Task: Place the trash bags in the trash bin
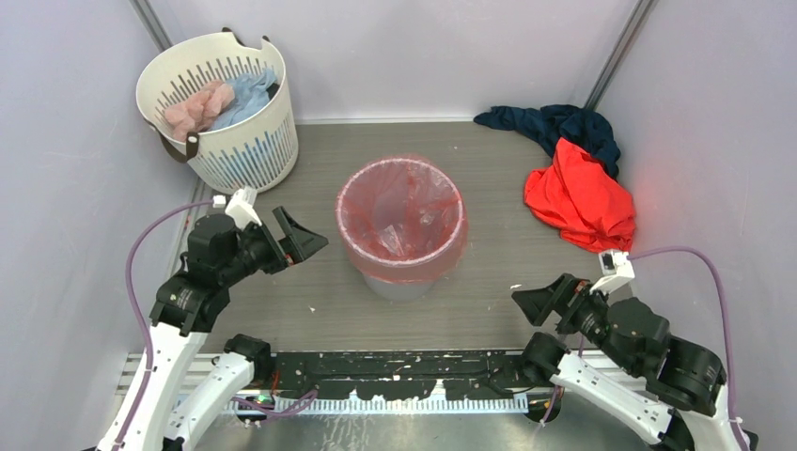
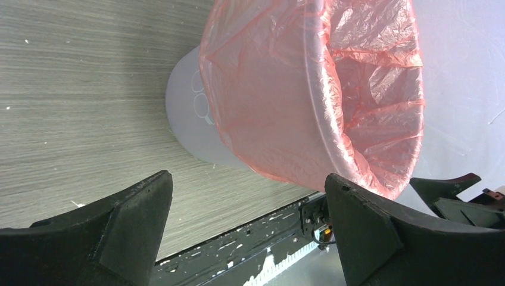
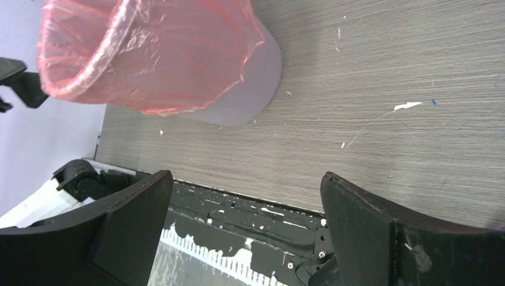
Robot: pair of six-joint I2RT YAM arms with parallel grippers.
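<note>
Bag (image 1: 401, 221), frame centre: thin translucent red-pink plastic film, crinkly, glossy along the creases. Bin (image 2: 187, 113) under it: light grey plastic, smooth, matt. Table (image 1: 470, 188): grey wood-grain, matt, flecked with white. Basket (image 1: 246, 150), upper left: white slotted plastic, holding soft cloths (image 1: 221, 101). Garment (image 1: 583, 202), upper right: opaque red-orange cloth; dark blue cloth (image 1: 554, 122) beside it. Fingers (image 2: 131, 220) of my left gripper (image 2: 248, 179) and my right gripper (image 3: 245, 179): black, matt, faintly grainy.

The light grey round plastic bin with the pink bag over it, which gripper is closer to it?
Left. The left gripper sits just left of the grey bin; the right gripper hangs farther off, at its near right.
</note>
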